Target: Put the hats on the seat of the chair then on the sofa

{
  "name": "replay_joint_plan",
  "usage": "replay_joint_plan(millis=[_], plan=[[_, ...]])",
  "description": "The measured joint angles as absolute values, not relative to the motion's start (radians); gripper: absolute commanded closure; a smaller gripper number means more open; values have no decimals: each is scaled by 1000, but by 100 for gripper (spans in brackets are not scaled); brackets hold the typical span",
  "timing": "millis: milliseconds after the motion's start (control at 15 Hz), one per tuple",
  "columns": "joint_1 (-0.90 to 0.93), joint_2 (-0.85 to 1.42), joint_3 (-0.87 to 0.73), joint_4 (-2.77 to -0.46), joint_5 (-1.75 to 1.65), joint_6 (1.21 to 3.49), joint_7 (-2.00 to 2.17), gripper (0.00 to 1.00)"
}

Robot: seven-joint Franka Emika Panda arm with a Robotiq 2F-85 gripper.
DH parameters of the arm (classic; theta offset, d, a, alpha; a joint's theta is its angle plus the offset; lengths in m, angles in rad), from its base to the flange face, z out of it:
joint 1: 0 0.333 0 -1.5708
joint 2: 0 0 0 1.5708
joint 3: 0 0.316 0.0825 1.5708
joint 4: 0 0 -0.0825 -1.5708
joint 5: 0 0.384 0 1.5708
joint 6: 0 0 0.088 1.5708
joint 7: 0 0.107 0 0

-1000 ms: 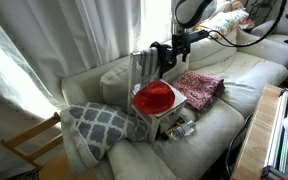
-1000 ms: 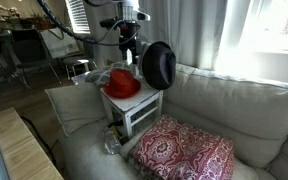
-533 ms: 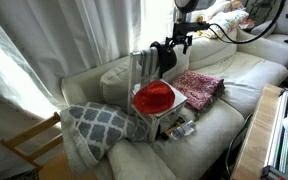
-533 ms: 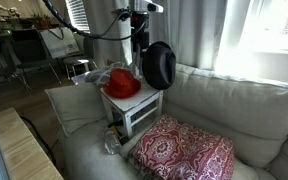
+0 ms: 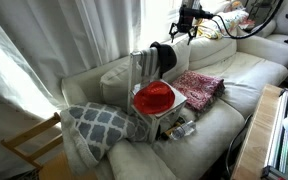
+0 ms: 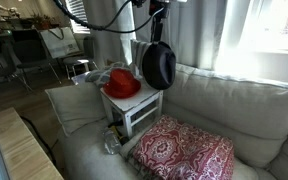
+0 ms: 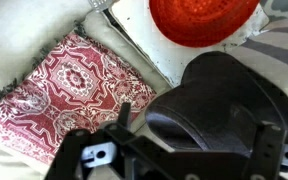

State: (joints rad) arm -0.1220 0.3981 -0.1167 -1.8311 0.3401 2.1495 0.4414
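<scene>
Black hat (image 6: pixel 159 65): round, brimmed, hanging directly below the claw (image 7: pixel 174 150). In the wrist view it sits between the spread fingers. It appears to hang from the top corner of the chair back, though the contact is hard to see.

Red hat (image 5: pixel 154 96): same shape, lying flat, crown up, on the seat of the chair (image 6: pixel 136 108), lower than the claw and to one side.

Chair: pale, slatted back, upright on the sofa (image 5: pixel 239 75).

Sofa: cream, cushioned, spreading beneath the claw.
</scene>
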Motion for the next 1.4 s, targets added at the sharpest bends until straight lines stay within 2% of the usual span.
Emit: replay_joint_plan(millis=[1000, 1133, 1200, 1267, 1333, 1400], plan=[[-237, 601, -120, -1710, 802, 2152, 732, 0], [-238, 626, -120, -1709, 872, 2154, 772, 11], [-238, 638, -120, -1708, 906, 2155, 792, 21], [-238, 650, -120, -1706, 944, 2155, 813, 23], [-238, 658, -120, -1705, 980, 2157, 830, 36], [-238, 665, -120, -1704, 1012, 2159, 846, 44]])
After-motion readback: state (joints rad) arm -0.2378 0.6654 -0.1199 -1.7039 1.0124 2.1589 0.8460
